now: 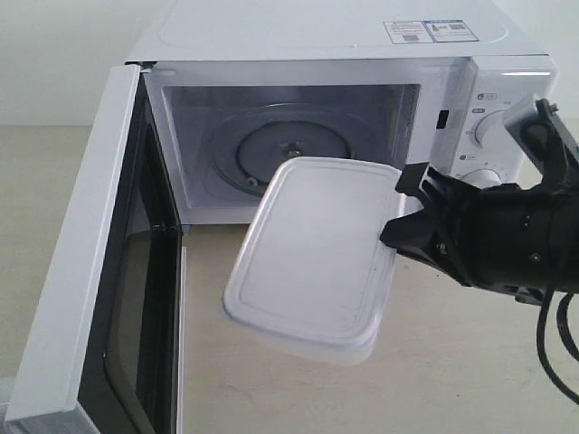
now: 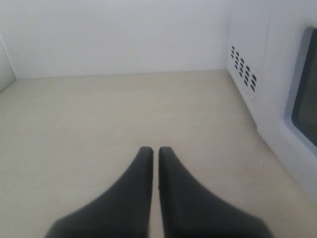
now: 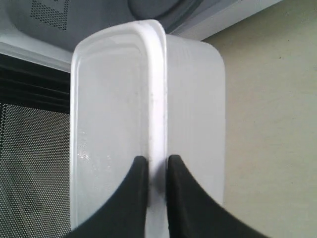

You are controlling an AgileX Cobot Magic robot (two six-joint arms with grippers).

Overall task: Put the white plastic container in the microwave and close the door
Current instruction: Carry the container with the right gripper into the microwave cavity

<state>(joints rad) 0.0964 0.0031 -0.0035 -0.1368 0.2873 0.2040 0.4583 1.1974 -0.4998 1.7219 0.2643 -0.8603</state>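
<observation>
Door [image 1: 68, 271]: white, swung fully open on the left and standing closest to the exterior camera, black inner frame and dark window facing the cavity. Right gripper [image 1: 400, 208]: black, reaching in from the right, its two fingers clamped on the raised rim at one edge of the white plastic container [image 1: 312, 258]; in the right wrist view the gripper [image 3: 157, 161] has one finger on the lid side and one on the body side of the container [image 3: 119, 114]. Container: lid on, held clear of the bench [image 1: 452, 362], tilted with the lid towards the exterior camera, its far end just before the mouth of the cavity and its near end lower, out over the bench; whether the far end has crossed the sill cannot be told. Microwave [image 1: 317, 36]: white, cavity unlit, with a glass turntable [image 1: 289, 149] bare inside, two round knobs [image 1: 493, 127] on the right panel partly hidden behind the arm, and stickers [image 1: 430, 32] on top. Cable [image 1: 552, 344]: black, looping beneath the right arm. Left gripper [image 2: 152, 151]: fingers brought together with only a thin slit between them, holding nothing, over bare bench [image 2: 99, 114], near a white casing wall with vent holes [image 2: 242, 69].
</observation>
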